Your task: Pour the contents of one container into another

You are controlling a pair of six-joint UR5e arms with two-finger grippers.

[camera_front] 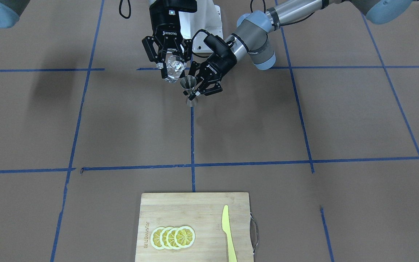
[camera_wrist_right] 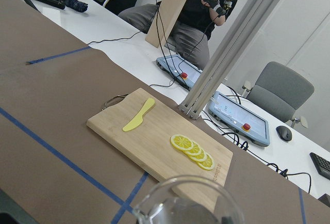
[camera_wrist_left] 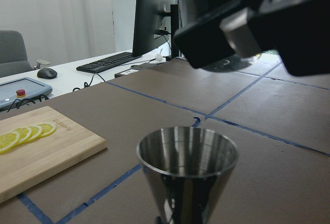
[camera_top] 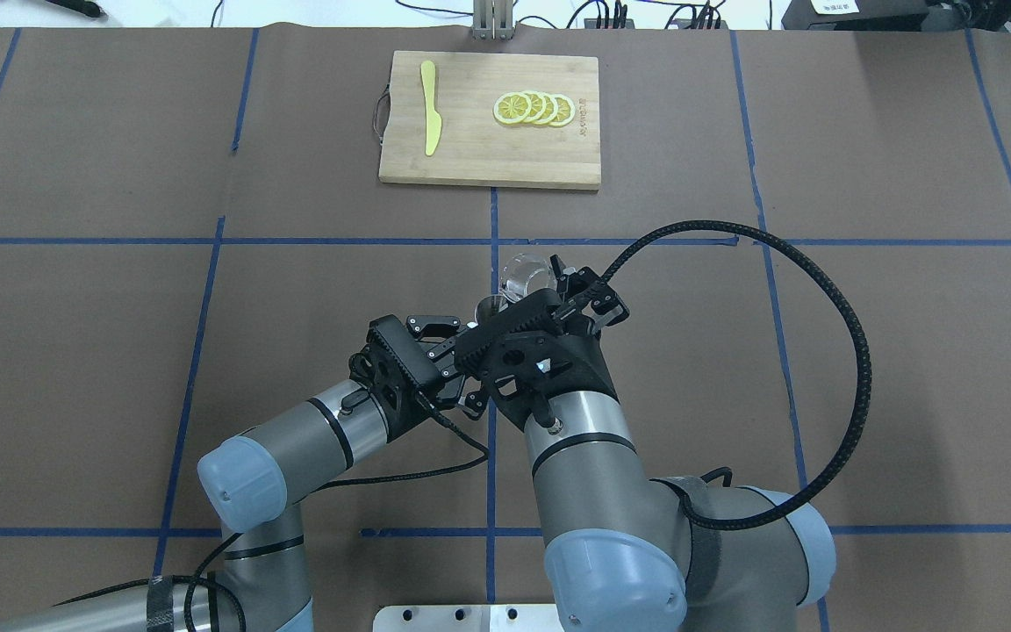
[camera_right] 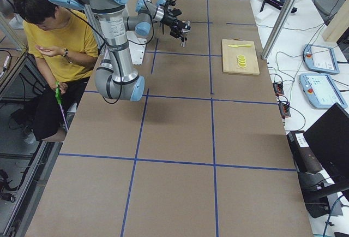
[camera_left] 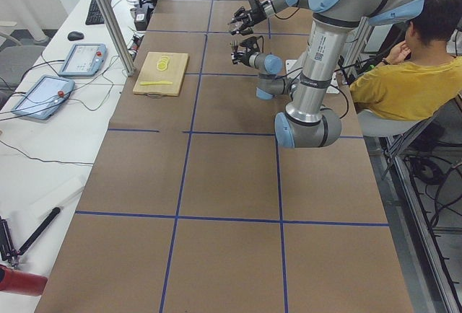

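Note:
The clear glass cup (camera_front: pixel 175 67) is in the air, tilted, with my right gripper (camera_front: pixel 172 69) shut on it. Just below and beside it stands the steel jigger (camera_front: pixel 188 88), upright, my left gripper (camera_front: pixel 194 91) shut around its narrow waist. In the overhead view the glass cup (camera_top: pixel 527 274) shows just past the jigger's rim (camera_top: pixel 490 306), with both wrists crowded behind them. The left wrist view looks into the jigger (camera_wrist_left: pixel 188 166), whose upper cone looks empty, with the right gripper's body above it. The glass cup's rim (camera_wrist_right: pixel 188 203) fills the bottom of the right wrist view.
A wooden cutting board (camera_front: pixel 180 207) lies at the table's far side from the robot, with lemon slices (camera_front: pixel 173 237) and a yellow knife (camera_front: pixel 227 233) on it. A seated person in yellow (camera_left: pixel 404 75) is behind the robot. Blue tape lines cross the brown table.

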